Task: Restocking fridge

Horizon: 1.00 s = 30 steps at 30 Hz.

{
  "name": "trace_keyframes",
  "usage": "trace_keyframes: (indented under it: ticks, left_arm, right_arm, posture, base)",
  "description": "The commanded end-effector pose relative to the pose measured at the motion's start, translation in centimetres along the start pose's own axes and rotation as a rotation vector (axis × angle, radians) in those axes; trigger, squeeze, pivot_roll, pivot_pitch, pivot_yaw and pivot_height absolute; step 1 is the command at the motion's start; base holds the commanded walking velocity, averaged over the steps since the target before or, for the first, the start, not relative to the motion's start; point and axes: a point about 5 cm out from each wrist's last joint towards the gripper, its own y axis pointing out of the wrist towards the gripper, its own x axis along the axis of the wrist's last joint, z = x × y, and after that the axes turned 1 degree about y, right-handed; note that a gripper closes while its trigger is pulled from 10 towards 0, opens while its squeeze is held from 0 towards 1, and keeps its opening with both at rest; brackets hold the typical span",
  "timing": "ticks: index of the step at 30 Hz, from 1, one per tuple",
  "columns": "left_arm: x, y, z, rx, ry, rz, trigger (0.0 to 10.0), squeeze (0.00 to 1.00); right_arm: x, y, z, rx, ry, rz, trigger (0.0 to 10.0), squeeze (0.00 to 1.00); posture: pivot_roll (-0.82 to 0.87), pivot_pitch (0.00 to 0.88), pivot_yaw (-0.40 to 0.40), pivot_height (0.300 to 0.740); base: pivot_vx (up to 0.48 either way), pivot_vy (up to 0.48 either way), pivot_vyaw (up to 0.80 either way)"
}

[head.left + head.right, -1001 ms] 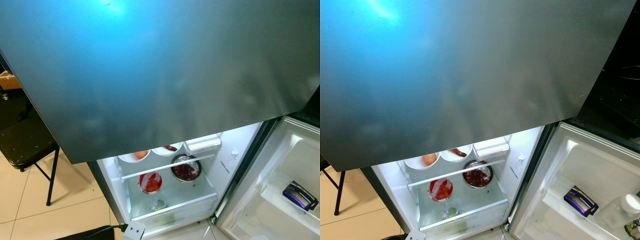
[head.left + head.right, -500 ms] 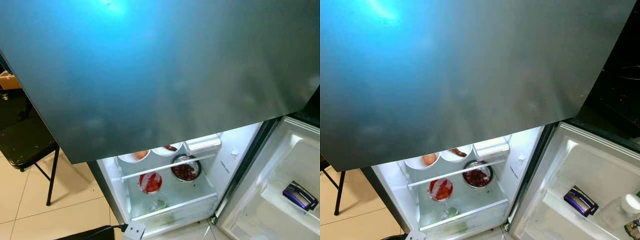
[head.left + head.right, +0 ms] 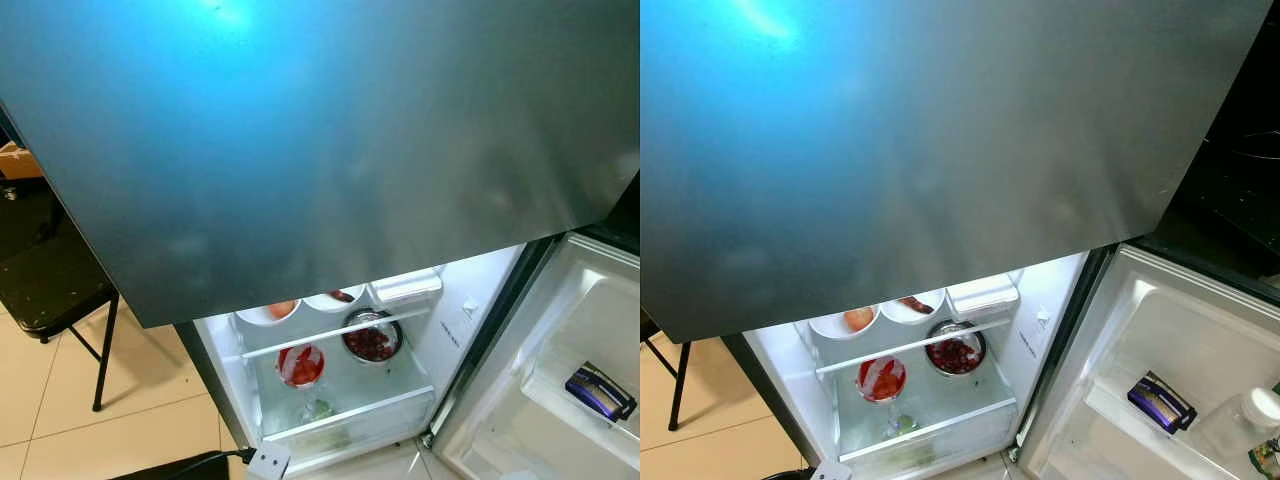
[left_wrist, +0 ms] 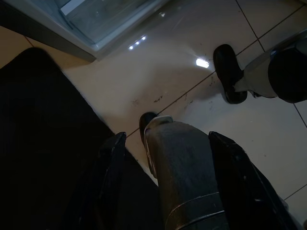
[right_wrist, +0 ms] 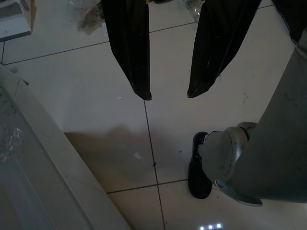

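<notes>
Looking down at the fridge (image 3: 300, 150) from close up. Big grey upper door shut; lower part wide open and lit, with the lower door (image 3: 600, 290) swung out to the right.

Inside, at the back: two white bowls (image 3: 268, 312) side by side. Just in front of them, under a shelf bar: a steel bowl (image 3: 372, 340) with something dark red in it, and beside that a clear cup (image 3: 300, 365) with something red. In the door shelf: a purple pack (image 3: 598, 392) and, next to it, a bottle (image 3: 1255, 410) with a white cap. To the left of the fridge: a black chair (image 3: 50, 280).

Down low by the legs: the left gripper (image 4: 167, 136), fingers spread apart, holding nothing. Same for the right gripper (image 5: 169, 95), fingers spread above the tiled floor (image 5: 86, 86), holding nothing.

Nothing in hand to put away, so probably early in the job: first fetch food, then bring it here.

Things to watch out for:
- Bumping the open lower door with the right arm when reaching in, since it sticks out on that side.
- Knocking the clear cup or the steel bowl while sliding something new onto the shelf, as not much room is left there.
- Letting the cold out by leaving the fridge open too long.
</notes>
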Motion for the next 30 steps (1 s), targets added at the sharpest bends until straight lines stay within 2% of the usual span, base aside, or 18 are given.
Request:
trace_keyframes:
  ticks: [1,30]
  left_arm:
    - [-0.15,0.06,-0.34,-0.009,-0.007,0.009,10.0,0.00]
    - [0.00,0.06,-0.22,-0.009,0.000,0.007,10.0,0.00]
  right_arm:
    - [-0.19,0.00,0.10,0.002,-0.010,0.011,10.0,0.00]
    - [-0.31,0.00,0.19,0.005,-0.010,0.015,10.0,0.00]
  posture:
    - [-0.01,0.000,-0.050,0.740]
    - [-0.01,0.000,-0.045,0.740]
  base:
    - [0.000,0.000,0.00]
    - [0.000,0.000,0.00]
